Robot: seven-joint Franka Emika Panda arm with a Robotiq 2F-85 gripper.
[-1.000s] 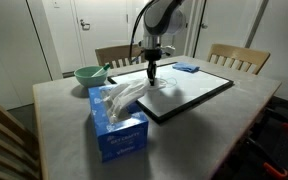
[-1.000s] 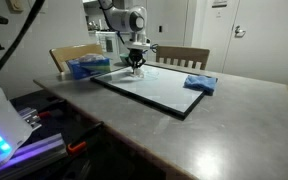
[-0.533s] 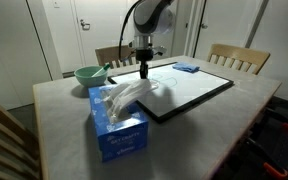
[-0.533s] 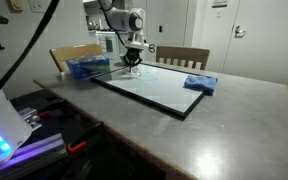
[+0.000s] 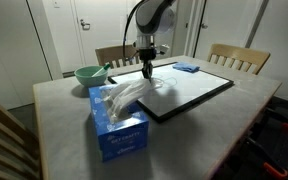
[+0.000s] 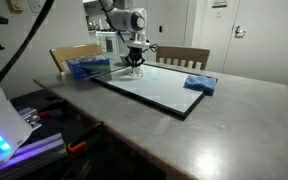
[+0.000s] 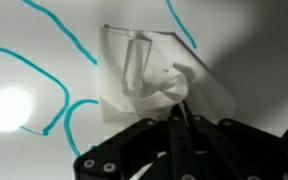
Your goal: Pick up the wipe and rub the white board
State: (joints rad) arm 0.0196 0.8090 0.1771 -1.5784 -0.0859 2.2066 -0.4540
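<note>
grey table (image 5: 49, 105): arm bent over, pointing straight down at white board (image 5: 199, 88); gripper (image 5: 147, 74) seemingly pinching wipe (image 7: 144, 72).

Grey stone-look table (image 5: 219, 130), three items directly on it.
Large flat white board (image 5: 189, 88) with thin black frame lies at centre; blue cardboard tissue box (image 5: 119, 132) stands near left; round green bowl (image 5: 88, 75) sits far left.

In an exterior view the camera sits low, close behind the blue cardboard tissue box (image 5: 119, 135), with the large black-framed white board (image 5: 189, 92) at 1 o'clock. In an exterior view it looks from farther off, the same white board (image 6: 149, 88) at 12 o'clock. The wrist view stares straight down, very near it (image 7: 249, 70).
</note>
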